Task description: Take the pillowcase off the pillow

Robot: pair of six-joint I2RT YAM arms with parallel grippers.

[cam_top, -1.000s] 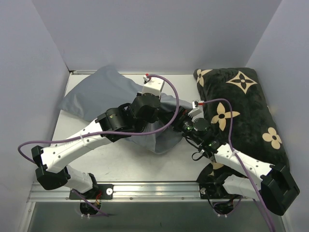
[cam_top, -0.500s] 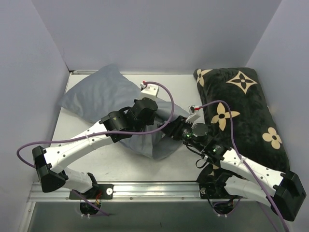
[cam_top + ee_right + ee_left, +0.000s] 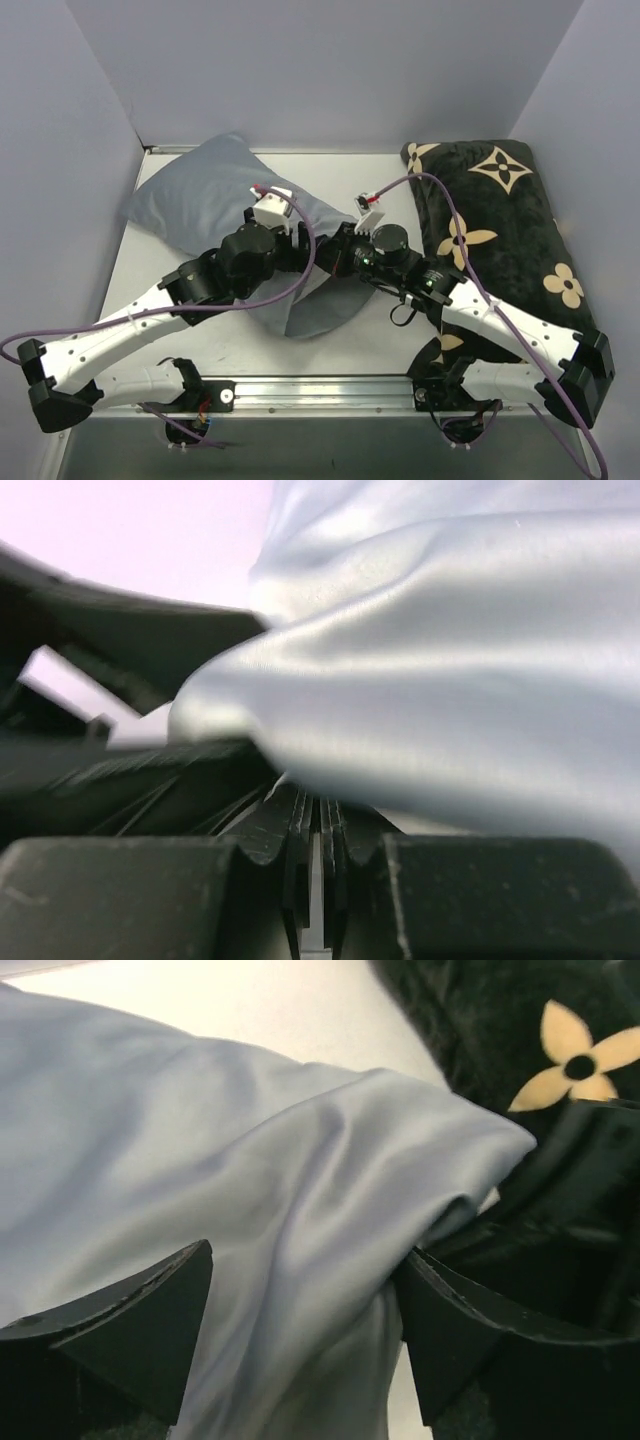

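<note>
The blue-grey pillowcase [image 3: 200,200] lies wrinkled on the left half of the table, plump at the back left and trailing a flat flap toward the front centre. The pillow is hidden inside it; no white shows. My left gripper [image 3: 303,245] is open over the flap, its black fingers [image 3: 150,1310] standing wide apart with a fold of the pillowcase [image 3: 260,1160] loose between them [image 3: 305,1260]. Facing it from the right, my right gripper [image 3: 335,255] is shut [image 3: 312,805], pinching the pillowcase [image 3: 450,630] edge at its tips.
A black cushion with beige flower motifs [image 3: 500,230] fills the right side of the table and shows behind the fabric [image 3: 560,1040]. Grey walls close the table [image 3: 380,170] in at left, back and right. The two grippers sit almost touching.
My left gripper has opened, letting go of the fabric, and drawn back to the left. My right gripper has moved left onto the flap and shut on it.
</note>
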